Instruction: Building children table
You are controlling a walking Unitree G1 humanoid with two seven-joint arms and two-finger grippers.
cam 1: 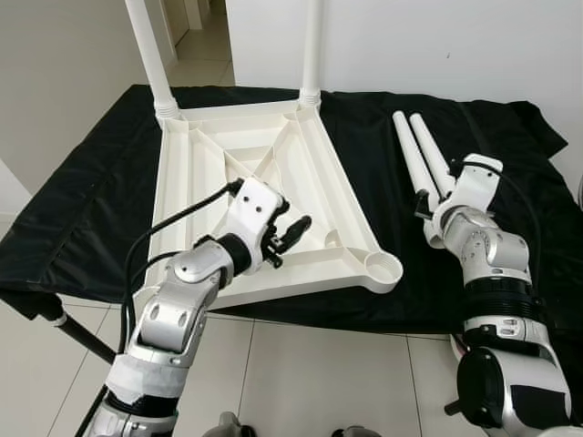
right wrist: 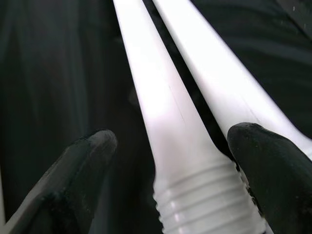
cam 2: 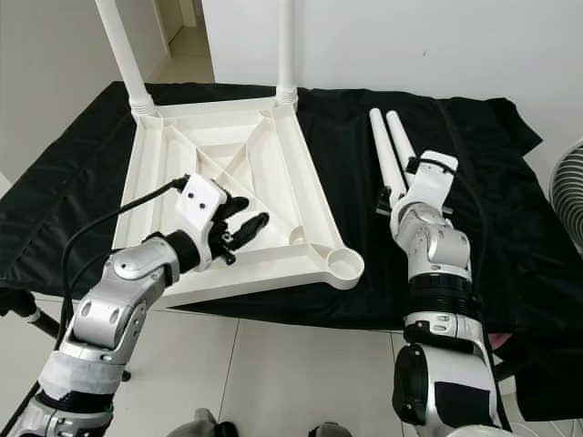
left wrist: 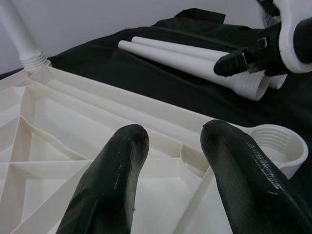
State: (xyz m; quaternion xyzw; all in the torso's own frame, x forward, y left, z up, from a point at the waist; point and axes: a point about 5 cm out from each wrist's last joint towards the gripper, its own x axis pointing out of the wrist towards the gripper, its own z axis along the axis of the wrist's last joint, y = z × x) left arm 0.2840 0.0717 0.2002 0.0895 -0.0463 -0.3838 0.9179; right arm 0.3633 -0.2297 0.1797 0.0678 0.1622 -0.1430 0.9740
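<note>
**Two legs on, two legs waiting**

Two white legs (cam 1: 144, 50) stand up from the far corners of the white tabletop (cam 1: 273, 196). It lies upside down on a black cloth (cam 1: 82, 209), so its ribs show. Near its front right corner is a round screw hole (cam 1: 383, 267) with nothing in it.

Two more loose legs (cam 1: 421, 155) lie side by side on the cloth, to the right of the tabletop. Their ridged screw ends point toward the front edge of the cloth.

The left gripper (cam 1: 290, 232) hangs just above the front part of the tabletop. Its two black fingers (left wrist: 114, 180) are spread apart and hold nothing.

The right gripper (right wrist: 170, 180) sits at the screw ends of the loose legs. Its fingers (right wrist: 78, 170) are spread wide, one on each side of the nearer leg's ridged end. They are not squeezing it.

The cloth covers a low stand on a pale tiled floor (cam 1: 301, 373). A white wall (cam 1: 437, 45) is behind.
</note>
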